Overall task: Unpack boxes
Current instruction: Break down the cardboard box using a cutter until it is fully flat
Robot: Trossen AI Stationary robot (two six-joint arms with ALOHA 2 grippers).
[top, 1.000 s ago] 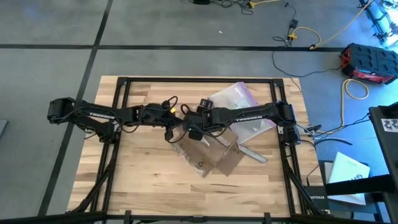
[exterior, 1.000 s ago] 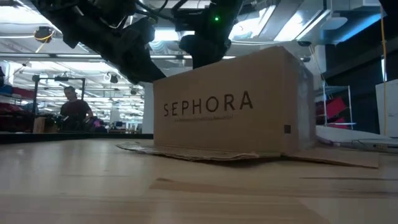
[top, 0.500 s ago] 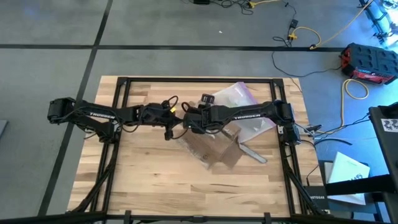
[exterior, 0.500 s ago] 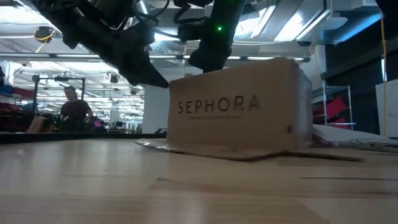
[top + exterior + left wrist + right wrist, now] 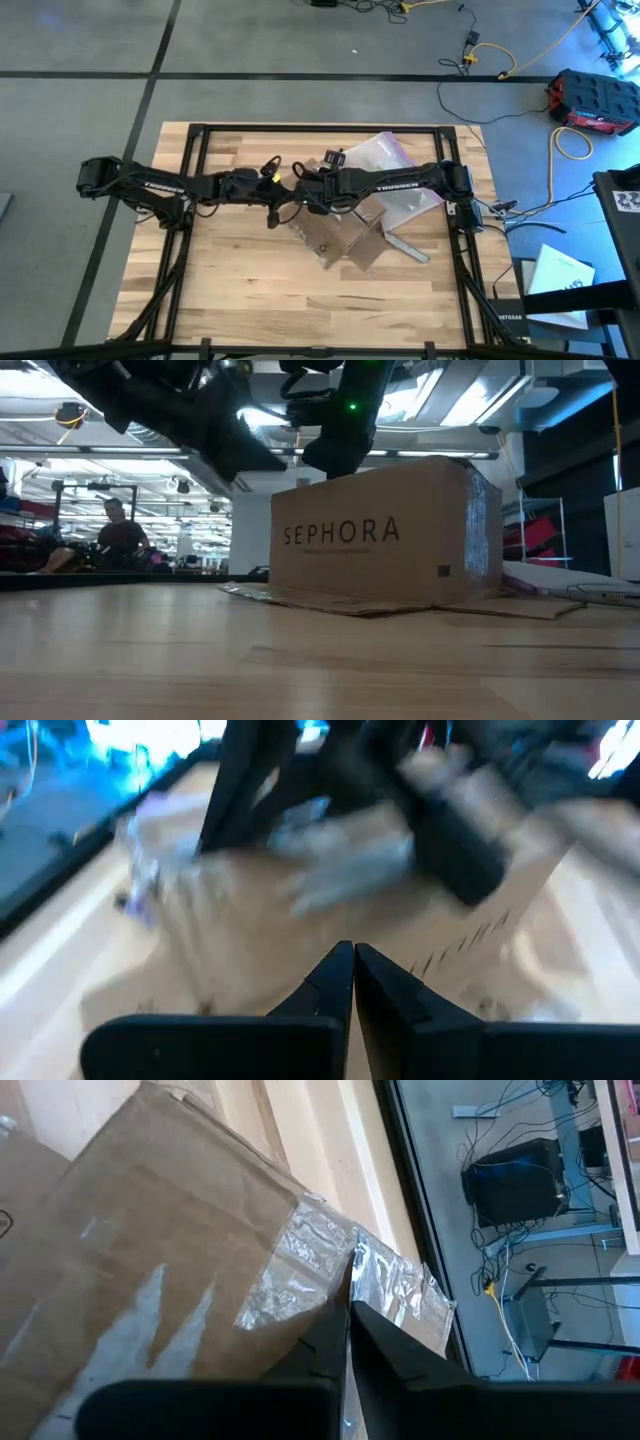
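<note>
on the pale butcher-block table (image 5: 250, 290), framed by black rails, the box (image 5: 375, 530) sits near the middle, a brown cardboard carton with "sephora" printed on the side facing the low camera and flattened flaps spread on the wood around its base. clear tape (image 5: 300, 1270) runs across its top and hangs loose off one edge. the right gripper (image 5: 348, 1315) is at that top edge with its fingers pressed together, the loose strip of tape lying right at their tips; whether they pinch it cannot be told. the left gripper (image 5: 352, 960) is just beside the box, fingers also pressed together and holding nothing. behind the box lie a clear plastic bag (image 5: 385, 155) and a small grey tool (image 5: 408, 247). grey floor with cables surrounds the table; across the room, under ceiling lights, a person (image 5: 120, 535) sits at a bench.
</note>
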